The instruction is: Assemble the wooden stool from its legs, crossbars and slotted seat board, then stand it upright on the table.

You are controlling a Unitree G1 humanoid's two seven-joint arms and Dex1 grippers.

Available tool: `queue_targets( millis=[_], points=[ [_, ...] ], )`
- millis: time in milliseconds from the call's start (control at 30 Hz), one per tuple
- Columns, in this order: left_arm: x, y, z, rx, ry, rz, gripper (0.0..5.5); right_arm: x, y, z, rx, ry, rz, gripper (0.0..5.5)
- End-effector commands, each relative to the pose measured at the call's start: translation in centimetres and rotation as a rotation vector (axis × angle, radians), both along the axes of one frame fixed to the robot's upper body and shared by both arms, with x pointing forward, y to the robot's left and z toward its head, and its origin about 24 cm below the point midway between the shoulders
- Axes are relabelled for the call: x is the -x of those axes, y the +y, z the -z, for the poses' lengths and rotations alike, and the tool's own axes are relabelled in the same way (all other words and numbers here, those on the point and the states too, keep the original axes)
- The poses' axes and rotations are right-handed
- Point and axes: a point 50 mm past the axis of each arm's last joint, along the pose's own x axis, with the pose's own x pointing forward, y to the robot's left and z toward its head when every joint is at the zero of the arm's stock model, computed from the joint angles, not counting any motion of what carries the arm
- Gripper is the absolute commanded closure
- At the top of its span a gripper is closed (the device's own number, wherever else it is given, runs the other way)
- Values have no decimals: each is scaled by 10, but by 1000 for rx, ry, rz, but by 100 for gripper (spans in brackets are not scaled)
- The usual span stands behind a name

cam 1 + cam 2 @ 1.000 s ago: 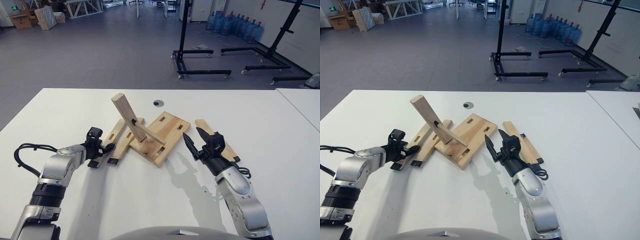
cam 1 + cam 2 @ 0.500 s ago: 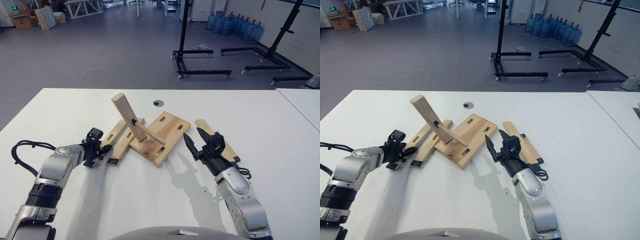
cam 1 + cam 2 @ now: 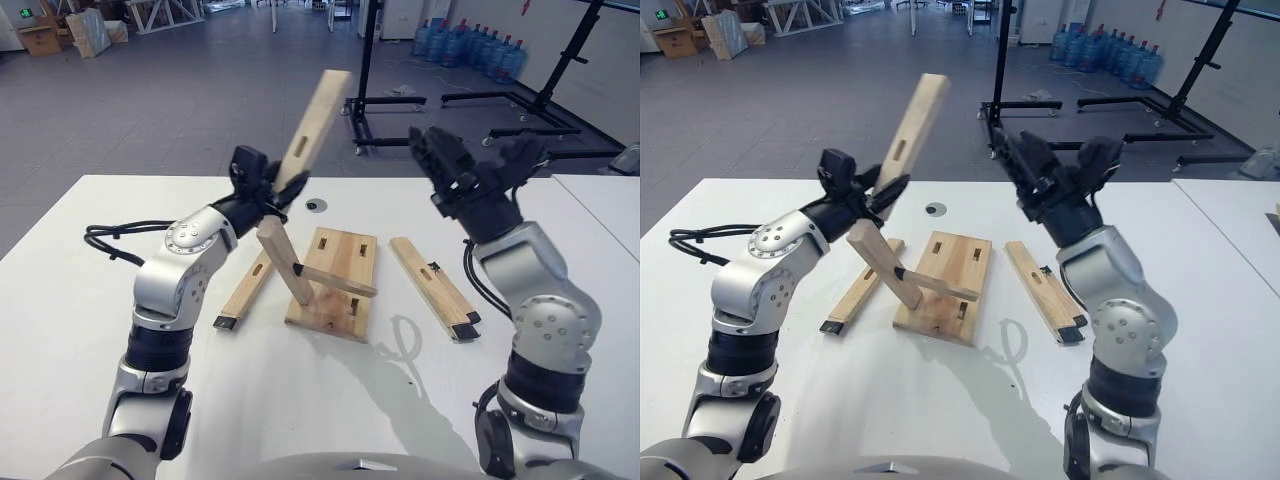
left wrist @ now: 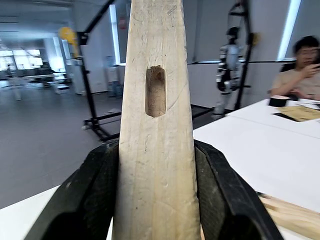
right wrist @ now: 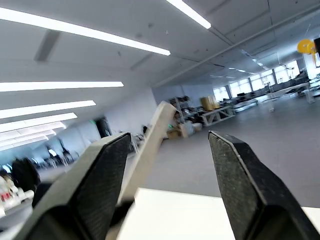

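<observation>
**One leg held in the air, the other stool parts on the tabletop**

The white tabletop (image 3: pixel 100 300) carries most of the stool parts. The slotted seat board (image 3: pixel 342 262) is laid flat near the middle of it. One leg (image 3: pixel 245 292) is laid flat just beside the board on the robot's left. Another leg (image 3: pixel 435 285) is laid flat on the right, a little apart from the board.

A third leg (image 3: pixel 280 255) is seen tilted over the left part of the board, with its upper end leaning to the left. A crossbar (image 3: pixel 340 282) is joined to its lower part and points to the right across the board. It cannot be told whether this leg is seated in a slot.

A fourth leg (image 3: pixel 318 115) is held above the far left part of the tabletop, slanted up and to the right. The left gripper (image 3: pixel 275 185) is clamped on its lower end — a slot is seen in its face above the fingers (image 4: pixel 100 190).

The right gripper (image 3: pixel 478 165) is raised above the right side of the tabletop. Its fingers are held wide apart — nothing is between them.
</observation>
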Motion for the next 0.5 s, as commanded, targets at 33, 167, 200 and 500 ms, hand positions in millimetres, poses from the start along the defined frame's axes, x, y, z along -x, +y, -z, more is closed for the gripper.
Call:
queue_targets(
  millis=[33, 167, 200, 500],
  points=[
    [20, -16, -2, 9, -5, 123, 350, -5, -11, 1, -143, 109, -52, 264],
    [17, -13, -5, -14, -25, 101, 350, -5, -12, -1, -229, 168, -104, 264],
    [17, -13, -5, -33, -34, 101, 350, -4, -9, -3, -242, 173, -122, 264],
    [22, -18, -1, -160, -132, 131, 350, -9, 15, 11, -239, 300, -200, 264]
  ],
)
